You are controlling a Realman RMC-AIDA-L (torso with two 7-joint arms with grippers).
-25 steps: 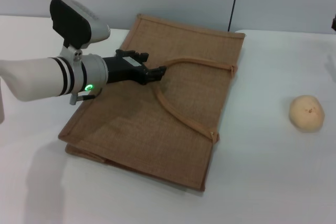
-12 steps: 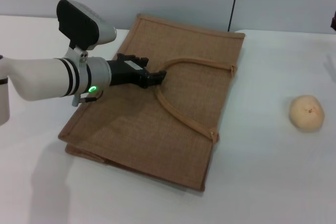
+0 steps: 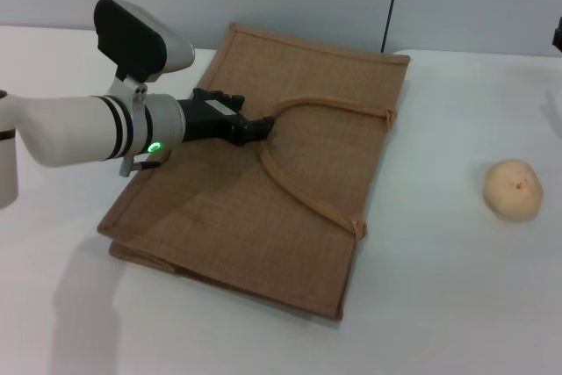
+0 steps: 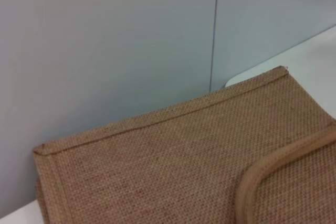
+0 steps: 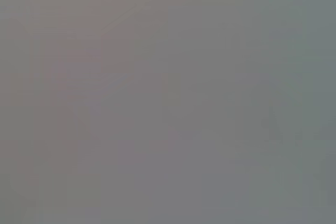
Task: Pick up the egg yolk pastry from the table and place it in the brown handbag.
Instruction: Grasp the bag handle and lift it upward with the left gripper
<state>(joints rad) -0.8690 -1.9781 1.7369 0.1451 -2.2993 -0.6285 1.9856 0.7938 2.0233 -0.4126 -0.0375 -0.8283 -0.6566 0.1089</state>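
The brown handbag (image 3: 263, 169) lies flat on the white table (image 3: 439, 305), its near corner toward 6 o'clock of the head view and its far trimmed edge running toward 12 and 1 o'clock. Its strap handle (image 3: 312, 195) arches across the upper face, anchored at two points along the bag's right-hand edge, one near 3 o'clock of the bag and one lower toward 5 o'clock. The left gripper (image 3: 262, 126) reaches in from 9 o'clock, arm stretched low over the bag's left half, black fingers set at the bend of the strap handle where the loop turns; jaws are part open at the strap handle, though the gap itself is small in the head view. A green indicator light (image 3: 151, 147) shows on the wrist. The egg yolk pastry (image 3: 513, 189) sits on the bare table at 3 o'clock, well apart from the bag and untouched, a tiny dark speck on its top. The left wrist view shows the woven weave of the bag (image 4: 173, 166), a length of strap (image 4: 273, 171), and a grey wall panel (image 4: 105, 45) beyond at 12 o'clock. The right gripper does not show; the right wrist view gives only a uniform grey field.
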